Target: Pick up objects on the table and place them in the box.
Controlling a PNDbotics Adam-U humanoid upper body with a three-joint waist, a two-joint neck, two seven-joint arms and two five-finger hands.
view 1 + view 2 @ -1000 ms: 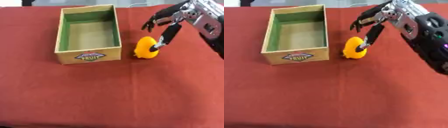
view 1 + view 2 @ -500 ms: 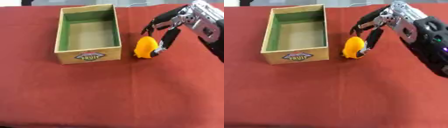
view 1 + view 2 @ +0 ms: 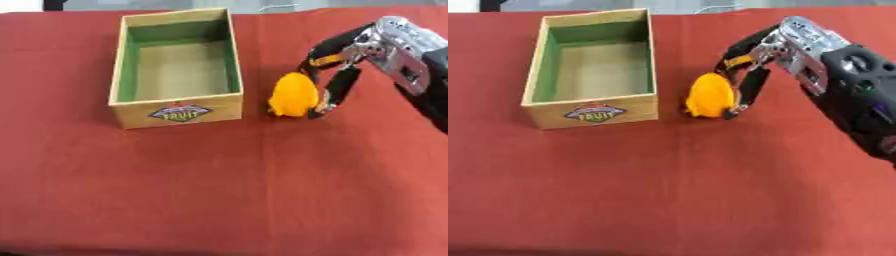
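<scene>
A red cloth [image 3: 219, 190] is covering the whole table, and on it a wooden fruit box [image 3: 178, 111] with a green-lined inside is sitting open and empty, a "FRUIT" label on its near wall. The robot's right hand [image 3: 337, 75] is reaching in from the right, its fingers curling down around a yellow-orange fruit [image 3: 293, 95], perhaps a mango, which is resting on the cloth just beside the box's near right corner. The fingers are touching its right and far sides; whether the thumb is closing on the other side is hidden, so the hold is looking partial rather than settled. The risk I am seeing is the rounded fruit slipping or rolling toward the box wall if the fingers are closing off-centre, or being nudged rather than lifted. In carrying it over, the box's right wall is standing between fruit and interior, so a low lift could be knocking the fruit against the rim. The left hand is not showing.
</scene>
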